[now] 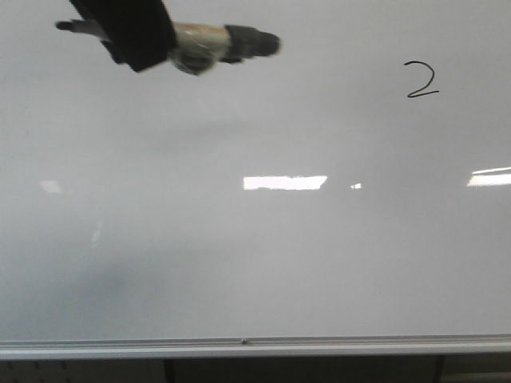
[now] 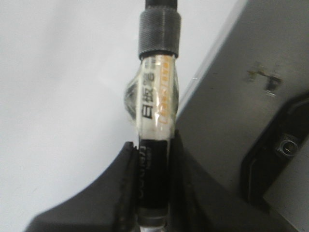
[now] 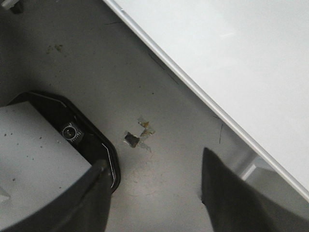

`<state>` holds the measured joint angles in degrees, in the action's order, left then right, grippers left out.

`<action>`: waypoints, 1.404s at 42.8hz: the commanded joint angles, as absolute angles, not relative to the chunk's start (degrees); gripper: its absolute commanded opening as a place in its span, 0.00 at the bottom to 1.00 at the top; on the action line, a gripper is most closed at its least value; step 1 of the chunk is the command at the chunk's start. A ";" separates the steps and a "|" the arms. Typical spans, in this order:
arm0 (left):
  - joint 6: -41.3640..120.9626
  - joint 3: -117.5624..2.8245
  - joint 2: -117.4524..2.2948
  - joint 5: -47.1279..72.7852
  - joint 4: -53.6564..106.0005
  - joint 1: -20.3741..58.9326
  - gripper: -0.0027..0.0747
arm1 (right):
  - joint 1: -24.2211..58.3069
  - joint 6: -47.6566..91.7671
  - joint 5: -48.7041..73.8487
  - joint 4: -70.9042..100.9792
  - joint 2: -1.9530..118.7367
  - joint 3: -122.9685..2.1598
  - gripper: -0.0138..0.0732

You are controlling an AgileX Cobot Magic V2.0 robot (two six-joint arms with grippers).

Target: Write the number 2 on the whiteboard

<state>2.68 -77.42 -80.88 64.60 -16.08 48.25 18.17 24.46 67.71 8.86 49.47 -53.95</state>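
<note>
- Risk: 2 (image 1: 421, 80) looks done, upper R of board (image 1: 255, 263). If I drop the L arm w/ tip down, stray mark or smear; wet ink wipes easily.
- Risk: marker (image 1: 209, 45) sits high over the board in front view; can't tell if cap is on. Grip slip = pen falls, marks surface.
- Risk: R arm swinging in could clip the alu frame (image 3: 193, 89).
- L gripper (image 2: 152, 164): closed down to barrel width, both fingers (image 2: 120, 188) pressed on marker's black section; label and knurled collar stick out past them. Touches nothing else I can see.
- R gripper (image 3: 154, 193): wide open, holds nothing, over grey surface (image 3: 120, 72) beside the board edge.
</note>
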 commanded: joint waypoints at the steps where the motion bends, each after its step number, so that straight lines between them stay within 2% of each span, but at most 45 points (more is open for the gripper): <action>1: -8.05 -79.41 -76.49 64.07 -25.35 46.61 0.04 | 17.03 21.97 65.74 8.18 47.48 -55.69 0.64; 8: -10.26 -75.82 -70.09 59.19 -25.62 39.18 0.04 | 16.97 21.97 65.38 8.18 46.73 -55.69 0.63; 17: -16.57 -66.47 -62.38 46.94 -25.52 24.77 0.04 | 16.97 21.97 63.94 8.18 46.73 -55.69 0.63; 24: -22.51 -56.49 -58.88 33.81 -25.52 14.39 0.04 | 16.97 21.97 62.66 8.18 46.73 -55.69 0.63; 30: -25.38 -47.40 -58.62 18.97 -25.52 8.64 0.04 | 16.97 21.97 61.60 8.18 46.73 -55.69 0.63; 43: -31.46 -34.99 -63.56 -12.02 -25.41 -1.23 0.05 | 16.97 21.97 60.83 8.18 46.73 -55.69 0.63; 60: -28.37 -34.74 -77.39 -30.23 -25.67 -3.63 0.05 | 16.97 21.97 60.83 8.18 46.73 -55.69 0.63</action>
<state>-29.27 -33.31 -76.25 -21.68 -26.21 -3.59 17.33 22.05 63.76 8.23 47.10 -53.95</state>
